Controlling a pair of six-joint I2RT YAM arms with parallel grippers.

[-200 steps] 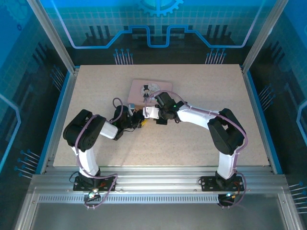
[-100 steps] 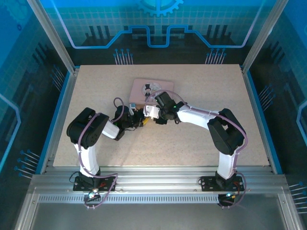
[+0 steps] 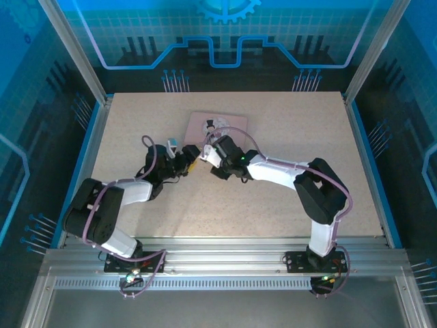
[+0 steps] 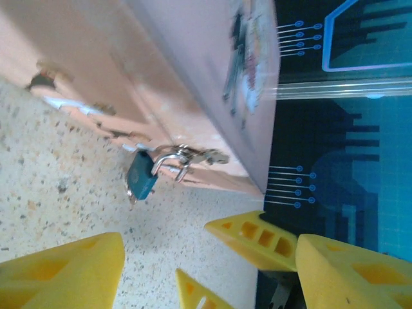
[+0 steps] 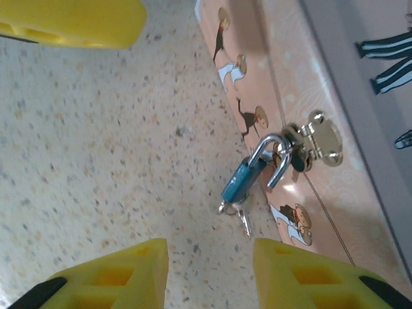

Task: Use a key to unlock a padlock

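Well, both have let go; left hand [image 4: 209, 251] spread wide, right hand [image 5: 209, 257] narrower, each empty; the padlock [image 5: 243, 180] hangs just ahead of the right hand on the pink box [image 5: 257, 71], key [image 5: 243, 222] left in it; shackle [image 5: 273, 145] looks sprung.

1. Right wrist view: the box [image 5: 309, 96] runs off at 12 and 3 o'clock; its lid picture [image 5: 386, 45] is cut to striped scraps.
2. The key [image 5: 244, 224], at 6 o'clock of the padlock [image 5: 241, 181], hangs from the bottom of the lock.
3. The right gripper [image 5: 209, 257] is cut off at 6 o'clock; a yellow finger [image 5: 71, 22] is cut at 11 o'clock.
4. Left wrist view: the lid picture is blurred; the left gripper [image 4: 209, 251] is cut off at 6 o'clock.
5. Top view: padlock and key are too small to find.
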